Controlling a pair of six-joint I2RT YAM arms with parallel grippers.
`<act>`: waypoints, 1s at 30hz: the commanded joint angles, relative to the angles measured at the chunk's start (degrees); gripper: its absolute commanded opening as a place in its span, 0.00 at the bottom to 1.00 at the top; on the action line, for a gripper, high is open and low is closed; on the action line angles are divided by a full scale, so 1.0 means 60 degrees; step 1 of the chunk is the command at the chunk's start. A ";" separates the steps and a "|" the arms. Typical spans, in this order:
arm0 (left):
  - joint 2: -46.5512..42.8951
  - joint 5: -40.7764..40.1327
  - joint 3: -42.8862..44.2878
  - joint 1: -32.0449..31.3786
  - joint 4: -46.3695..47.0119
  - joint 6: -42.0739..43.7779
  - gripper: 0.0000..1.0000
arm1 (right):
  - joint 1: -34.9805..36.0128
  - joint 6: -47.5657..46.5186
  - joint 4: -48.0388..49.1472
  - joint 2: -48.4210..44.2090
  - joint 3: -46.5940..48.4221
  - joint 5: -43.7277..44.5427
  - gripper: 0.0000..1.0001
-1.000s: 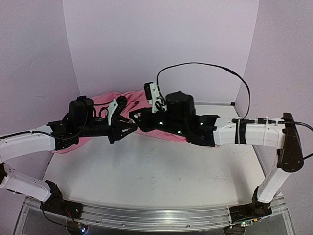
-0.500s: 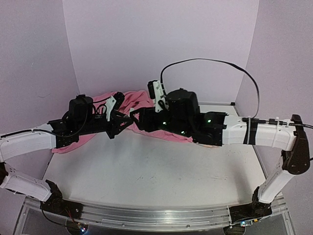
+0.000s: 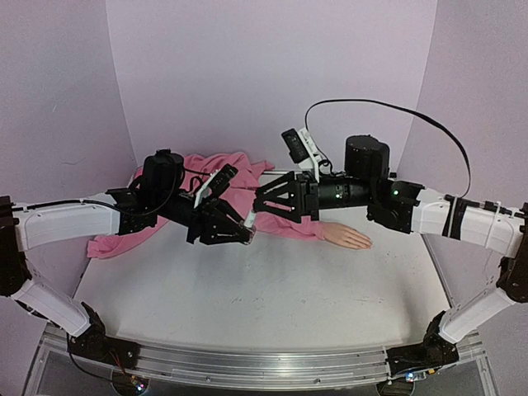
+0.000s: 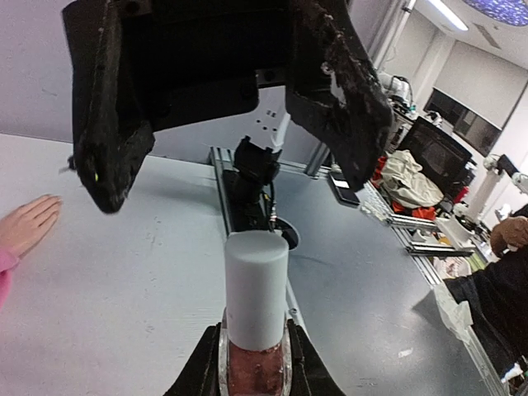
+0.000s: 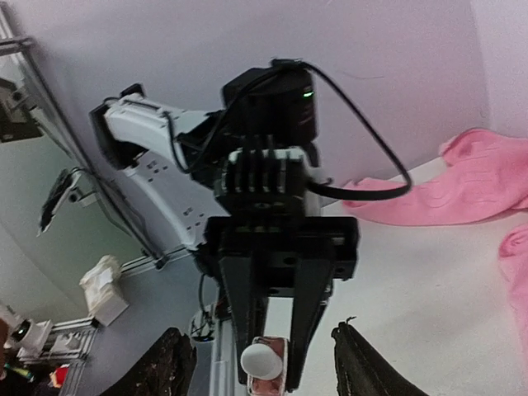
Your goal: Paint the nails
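My left gripper point(image 4: 256, 351) is shut on a tiny pinkish nail-polish bottle point(image 4: 254, 371) that stands upright, its pale cap point(image 4: 257, 287) on. My right gripper point(image 5: 262, 338) is open and faces the bottle point(image 5: 266, 367), its dark fingers point(image 4: 107, 157) spread wide and clear of the cap. From above, the left gripper point(image 3: 239, 229) and right gripper point(image 3: 259, 205) meet nose to nose at the table's middle. The peach mannequin hand point(image 3: 346, 237) lies flat to the right under the right arm, in a pink sleeve point(image 3: 285, 224). Its nails point(image 3: 364, 242) are too small to make out.
The pink sleeve fabric point(image 3: 216, 169) bunches across the back of the white table point(image 3: 247, 305), trailing to the left edge point(image 3: 107, 245). Purple walls close in the back and sides. A black cable point(image 3: 388, 106) arcs above the right arm.
The right arm has drawn back to the right, uncovering the mannequin hand, and its jaws have come open. The left gripper has carried the bottle right and nearer.
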 commanded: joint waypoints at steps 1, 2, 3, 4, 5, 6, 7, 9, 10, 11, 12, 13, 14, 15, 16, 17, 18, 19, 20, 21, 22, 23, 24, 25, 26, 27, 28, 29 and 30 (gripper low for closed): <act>0.0040 0.1661 0.0475 -0.0134 0.0426 -0.0240 0.00 | 0.0032 0.0129 0.1571 0.0355 -0.0008 -0.2341 0.59; 0.0036 0.1665 0.0473 -0.0136 0.0425 -0.0244 0.00 | 0.0034 0.0248 0.1731 0.0457 0.0007 -0.2472 0.57; 0.0047 0.1662 0.0479 -0.0136 0.0427 -0.0254 0.00 | 0.0045 0.0378 0.1969 0.0568 0.0011 -0.2623 0.54; 0.0030 0.1662 0.0474 -0.0136 0.0425 -0.0249 0.00 | 0.0049 0.0513 0.2165 0.0700 0.0031 -0.2729 0.50; 0.0022 0.1678 0.0461 -0.0136 0.0425 -0.0254 0.00 | 0.0071 0.0572 0.2254 0.0768 0.0078 -0.2764 0.46; 0.0014 0.1702 0.0475 -0.0147 0.0432 -0.0255 0.00 | 0.0081 0.0592 0.2276 0.0871 0.0127 -0.2789 0.42; 0.0008 0.1718 0.0477 -0.0150 0.0426 -0.0255 0.00 | 0.0092 0.0588 0.2297 0.0926 0.0172 -0.2818 0.40; -0.0017 0.1692 0.0474 -0.0151 0.0426 -0.0253 0.00 | 0.0132 0.0616 0.2383 0.1030 0.0255 -0.2870 0.38; -0.0035 0.1666 0.0472 -0.0151 0.0425 -0.0238 0.00 | 0.0178 0.0622 0.2395 0.1087 0.0292 -0.2890 0.38; -0.0050 0.1653 0.0469 -0.0151 0.0425 -0.0240 0.00 | 0.0214 0.0626 0.2415 0.1140 0.0345 -0.2924 0.38; -0.0052 0.1644 0.0460 -0.0153 0.0427 -0.0240 0.00 | 0.0255 0.0623 0.2419 0.1201 0.0392 -0.2961 0.38; -0.0052 0.1632 0.0462 -0.0151 0.0433 -0.0235 0.00 | 0.0298 0.0626 0.2421 0.1269 0.0436 -0.2984 0.37; -0.0048 0.1618 0.0459 -0.0151 0.0426 -0.0247 0.00 | 0.0335 0.0619 0.2425 0.1329 0.0465 -0.3012 0.35; -0.0059 0.1592 0.0462 -0.0151 0.0425 -0.0242 0.00 | 0.0387 0.0607 0.2426 0.1380 0.0504 -0.3039 0.33; -0.0066 0.1591 0.0454 -0.0154 0.0438 -0.0241 0.00 | 0.0408 0.0593 0.2439 0.1444 0.0529 -0.3054 0.29; -0.0074 0.1585 0.0449 -0.0151 0.0443 -0.0237 0.00 | 0.0438 0.0582 0.2433 0.1483 0.0557 -0.3054 0.25; -0.0091 0.1546 0.0452 -0.0151 0.0444 -0.0233 0.00 | 0.0455 0.0594 0.2438 0.1521 0.0566 -0.3052 0.19; -0.0114 0.1521 0.0443 -0.0158 0.0440 -0.0219 0.00 | 0.0470 0.0595 0.2453 0.1544 0.0580 -0.3048 0.13; -0.0142 0.1478 0.0426 -0.0152 0.0440 -0.0199 0.00 | 0.0477 0.0597 0.2448 0.1543 0.0582 -0.3017 0.05; -0.0160 0.1419 0.0405 -0.0151 0.0440 -0.0184 0.00 | 0.0485 0.0585 0.2467 0.1524 0.0559 -0.2954 0.00; -0.0199 0.1324 0.0390 -0.0151 0.0441 -0.0158 0.00 | 0.0501 0.0572 0.2462 0.1496 0.0523 -0.2864 0.00; -0.0243 0.1186 0.0359 -0.0151 0.0442 -0.0129 0.00 | 0.0497 0.0569 0.2472 0.1458 0.0480 -0.2721 0.00; -0.0307 0.1005 0.0320 -0.0138 0.0440 -0.0082 0.00 | 0.0513 0.0599 0.2463 0.1398 0.0436 -0.2542 0.00; -0.0390 0.0717 0.0266 -0.0136 0.0440 -0.0028 0.00 | 0.0517 0.0645 0.2447 0.1338 0.0381 -0.2252 0.00; -0.0493 0.0306 0.0185 -0.0125 0.0447 0.0061 0.00 | 0.0532 0.0691 0.2410 0.1294 0.0323 -0.1886 0.00; -0.0625 -0.0298 0.0088 -0.0122 0.0453 0.0092 0.00 | 0.0554 0.0673 0.2208 0.1253 0.0294 -0.1355 0.00; -0.0779 -0.1251 -0.0047 -0.0111 0.0447 0.0378 0.00 | 0.0610 0.0570 0.1803 0.1199 0.0290 -0.0461 0.00; -0.1016 -0.2412 -0.0273 -0.0107 0.0441 0.0578 0.00 | 0.0713 0.0416 0.1271 0.1126 0.0297 0.0557 0.00; -0.1262 -0.3932 -0.0530 -0.0107 0.0432 0.0779 0.00 | 0.0901 0.0271 0.0758 0.1064 0.0342 0.1914 0.00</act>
